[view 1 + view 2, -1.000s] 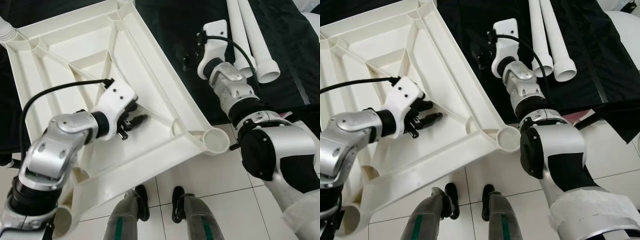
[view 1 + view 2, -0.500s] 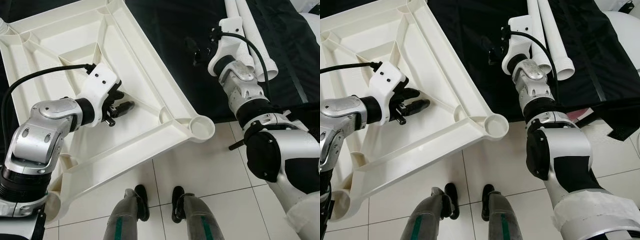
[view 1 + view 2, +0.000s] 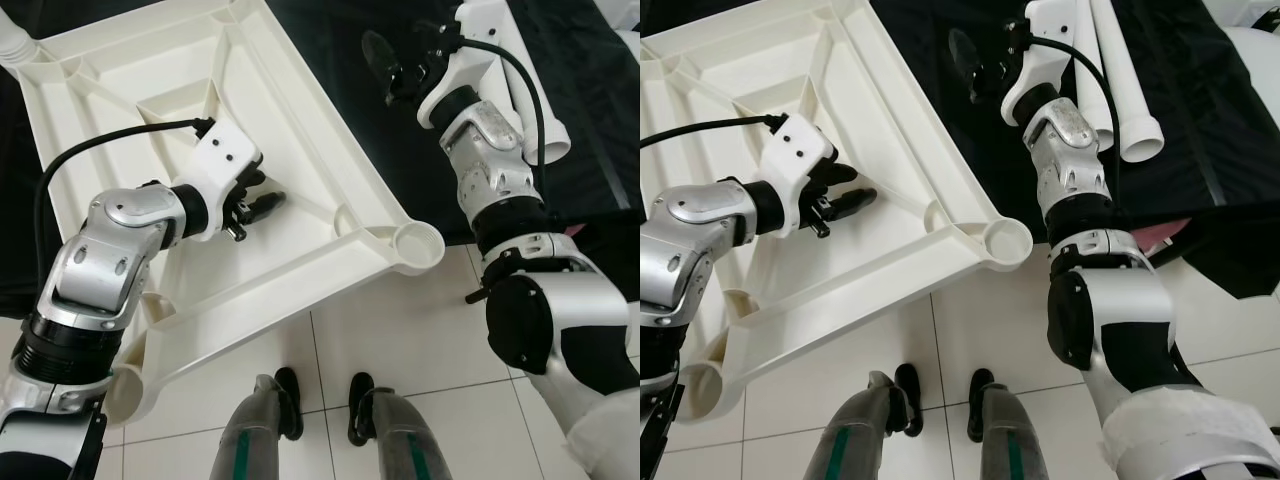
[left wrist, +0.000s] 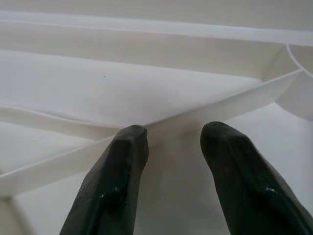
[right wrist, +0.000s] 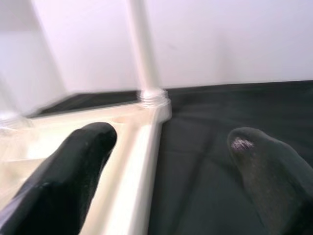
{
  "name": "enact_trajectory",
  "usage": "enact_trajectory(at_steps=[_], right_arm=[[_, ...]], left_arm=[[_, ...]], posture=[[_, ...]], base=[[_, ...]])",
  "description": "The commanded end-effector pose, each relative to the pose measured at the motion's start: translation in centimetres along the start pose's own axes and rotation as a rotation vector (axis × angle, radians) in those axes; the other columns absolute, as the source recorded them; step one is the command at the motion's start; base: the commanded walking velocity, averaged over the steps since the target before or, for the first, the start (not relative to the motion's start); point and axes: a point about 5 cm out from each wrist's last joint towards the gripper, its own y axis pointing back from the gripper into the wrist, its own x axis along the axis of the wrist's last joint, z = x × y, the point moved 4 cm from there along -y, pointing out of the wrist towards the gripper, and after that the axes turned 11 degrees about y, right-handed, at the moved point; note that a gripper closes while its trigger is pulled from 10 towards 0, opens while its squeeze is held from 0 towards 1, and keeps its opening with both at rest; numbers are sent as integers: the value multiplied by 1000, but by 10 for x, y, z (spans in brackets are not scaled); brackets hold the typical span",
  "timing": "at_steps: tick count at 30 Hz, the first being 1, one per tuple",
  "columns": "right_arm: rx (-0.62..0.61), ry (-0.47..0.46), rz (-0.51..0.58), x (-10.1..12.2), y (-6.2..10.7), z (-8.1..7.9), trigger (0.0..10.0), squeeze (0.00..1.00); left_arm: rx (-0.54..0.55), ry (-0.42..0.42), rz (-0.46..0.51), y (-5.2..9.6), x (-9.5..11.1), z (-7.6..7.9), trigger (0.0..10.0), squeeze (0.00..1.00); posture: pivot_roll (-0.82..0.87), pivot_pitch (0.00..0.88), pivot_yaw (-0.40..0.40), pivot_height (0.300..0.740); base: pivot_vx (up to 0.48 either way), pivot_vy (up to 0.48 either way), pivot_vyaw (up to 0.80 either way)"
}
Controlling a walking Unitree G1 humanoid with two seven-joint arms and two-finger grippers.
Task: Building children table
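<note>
Bracing the upturned tabletop (image 3: 300, 130) by a rib, your left gripper (image 3: 262, 205) is open beside it while the right gripper (image 3: 385, 62) hovers spread beyond its edge.

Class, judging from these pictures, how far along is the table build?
Done: two white leg tubes stand in corner sockets of the upturned white plastic tabletop. In hand: the left gripper is open beside a diagonal rib; the right gripper hangs open over the black cloth. Left: the loose white tubes, and the two empty near corner sockets.
</note>
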Motion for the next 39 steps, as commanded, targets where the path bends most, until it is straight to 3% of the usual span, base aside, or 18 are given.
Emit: enact_trajectory(at_steps=[1,2,6,8,13,18,24,30,39], right_arm=[[60,-29,32,7,3,-10,10000,0],[96,-33,42,10,12,-16,10000,0],[116,-34,43,11,17,-21,10000,0],[147,-42,30,10,33,-29,10000,0],[166,-62,25,12,45,-36,10000,0],[197,-105,56,29,58,-41,10000,0],[206,-106,50,31,63,-43,10000,0],[195,-111,16,34,75,-46,10000,0],[182,-107,-11,38,80,-42,10000,0]], left_arm=[[39,-9,-37,-5,-12,-6,10000,0],[34,-9,-41,-9,-15,-8,10000,0],[36,-25,-46,-12,-16,-9,10000,0],[40,-42,-52,-19,-19,-13,10000,0],[53,-70,-59,-25,-22,-20,10000,0],[91,-111,-67,-29,-27,-33,10000,0],[122,-121,-84,-27,-33,-44,10000,0],[161,-167,-120,-17,-44,-67,10000,0],[163,-190,-168,-5,-62,-78,10000,0]], posture=[[-14,314,66,740],[-17,313,69,740],[-17,313,69,740],[-31,308,80,740],[-39,303,85,740],[-36,297,83,740],[-43,285,86,740],[-54,255,82,740],[-56,232,79,740]], base=[[0,0,0],[0,0,0],[0,0,0],[0,0,0],[0,0,0],[0,0,0],[0,0,0],[0,0,0],[0,0,0]])
